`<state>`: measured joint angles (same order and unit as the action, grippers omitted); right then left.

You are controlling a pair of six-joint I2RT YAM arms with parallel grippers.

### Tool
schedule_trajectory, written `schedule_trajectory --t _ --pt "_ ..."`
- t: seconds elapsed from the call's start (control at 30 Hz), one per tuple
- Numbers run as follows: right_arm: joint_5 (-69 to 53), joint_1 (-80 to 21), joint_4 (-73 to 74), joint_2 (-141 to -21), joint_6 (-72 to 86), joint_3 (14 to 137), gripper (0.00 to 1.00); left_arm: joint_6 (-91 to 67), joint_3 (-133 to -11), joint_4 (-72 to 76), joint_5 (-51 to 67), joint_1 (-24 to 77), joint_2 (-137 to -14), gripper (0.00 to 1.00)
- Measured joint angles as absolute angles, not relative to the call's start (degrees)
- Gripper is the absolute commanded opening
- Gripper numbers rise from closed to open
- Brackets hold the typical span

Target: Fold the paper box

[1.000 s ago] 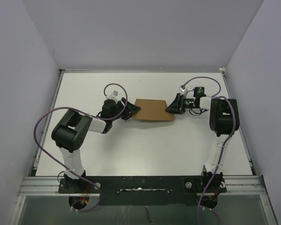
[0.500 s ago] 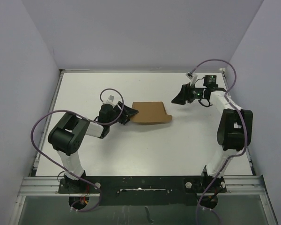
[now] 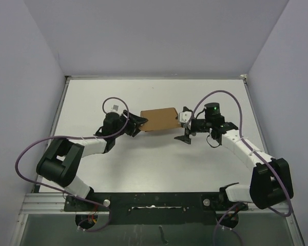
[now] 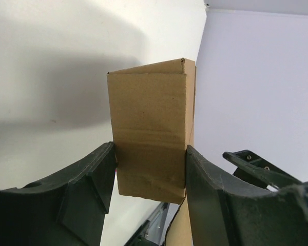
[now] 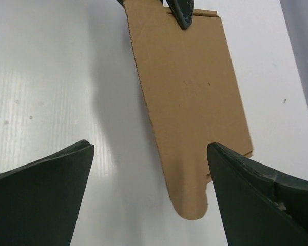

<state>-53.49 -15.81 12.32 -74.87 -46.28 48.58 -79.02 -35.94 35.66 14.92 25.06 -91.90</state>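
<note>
The paper box [image 3: 159, 119] is pinched by the left tool [image 3: 135, 124]. Its rounded tab should probably be taken next by the wide-spread right tool [image 3: 185, 127].

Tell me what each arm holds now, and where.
Left fingers pinch the paper box across the end nearest them; right fingers stand open, holding nothing.

The surface [image 3: 159, 164] is plain white, with pale walls [image 3: 143, 41] on three sides. The paper box [image 3: 159, 119] casts a soft shadow on it near the middle.
</note>
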Motion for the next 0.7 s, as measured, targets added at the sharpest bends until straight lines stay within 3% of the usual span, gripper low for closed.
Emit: schedule_trajectory --t 0.33,0.7 --pt "-36.3 -27.4 3.4 -75.0 -61.2 42.7 0.98 -82.8 -37.4 22.3 14.9 25.2 -89.8 0.39" --pt "-24.0 -33.6 -7.3 -80.8 -67.8 38.9 0.97 -85.3 -38.9 20.1 15.8 25.8 -89.8 0.39"
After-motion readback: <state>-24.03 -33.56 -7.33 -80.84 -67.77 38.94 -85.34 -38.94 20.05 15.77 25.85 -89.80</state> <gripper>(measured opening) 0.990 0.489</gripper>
